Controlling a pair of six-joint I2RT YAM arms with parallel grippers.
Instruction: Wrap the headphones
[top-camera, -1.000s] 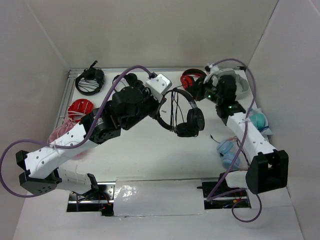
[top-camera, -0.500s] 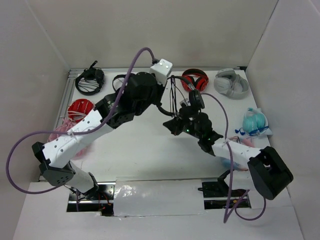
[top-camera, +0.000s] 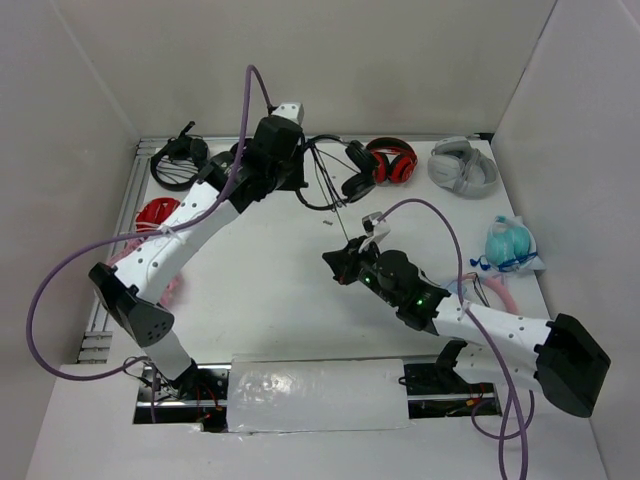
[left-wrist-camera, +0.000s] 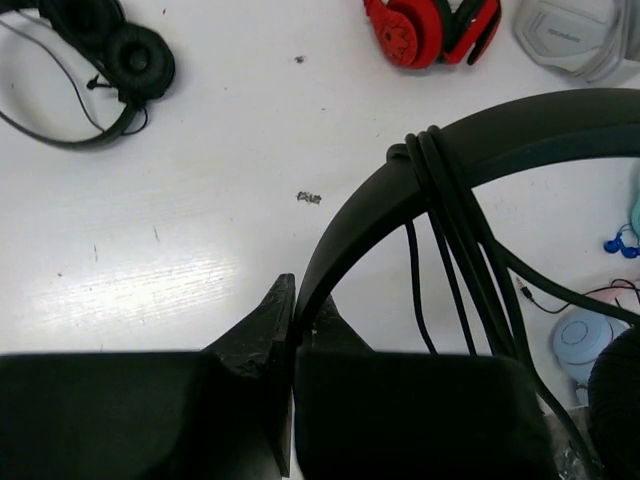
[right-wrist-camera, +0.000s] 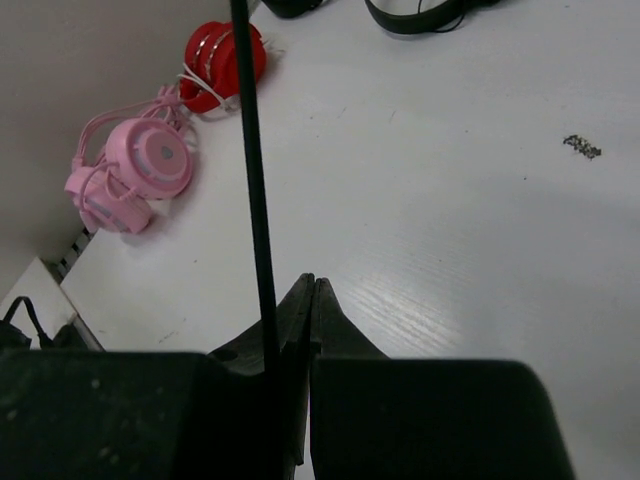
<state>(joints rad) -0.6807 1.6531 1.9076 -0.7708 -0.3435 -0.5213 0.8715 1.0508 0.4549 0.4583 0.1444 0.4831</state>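
Note:
The black on-ear headphones (top-camera: 357, 160) hang above the back of the table. My left gripper (top-camera: 298, 178) is shut on their thin headband (left-wrist-camera: 350, 225), which is clamped between the jaws (left-wrist-camera: 295, 300). The long black cable (left-wrist-camera: 432, 170) is looped several times round the headband. One strand runs taut from there down to my right gripper (top-camera: 334, 262) at the table's middle. In the right wrist view the jaws (right-wrist-camera: 312, 300) are pressed together and the cable (right-wrist-camera: 250, 150) rises straight up from beside the left finger.
Red over-ear headphones (top-camera: 392, 160) and a grey headset (top-camera: 462, 165) lie at the back right. Another black headset (top-camera: 180, 160) lies back left, thin black headphones (left-wrist-camera: 120, 60) near it. A red item (top-camera: 160, 213) and pink headphones (right-wrist-camera: 135, 170) lie left. A teal item (top-camera: 510, 243) lies right.
My left arm has carried the headphones from the middle toward the back. My right arm has swung from the back right down to the table's middle, drawing the cable out.

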